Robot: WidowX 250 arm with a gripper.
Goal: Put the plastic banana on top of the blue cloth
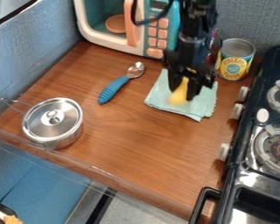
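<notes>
Over the light blue-green cloth [158, 97], right of centre, the black gripper [183, 89] hangs down with its fingers shut on the yellow plastic banana [179, 95]. The banana points downward at a tilt, its lower end at or just above the cloth's middle; whether it touches the cloth I cannot tell. Its upper end is partly hidden by the gripper. The cloth lies on the brown wooden counter, with its upper part behind the gripper.
A blue-handled spoon [114, 89] lies left of the cloth, and a lidded metal pot [53, 122] stands further left. Behind are a toy microwave [111, 41] and a can [235, 59]. The black stove [239, 164] borders the right side.
</notes>
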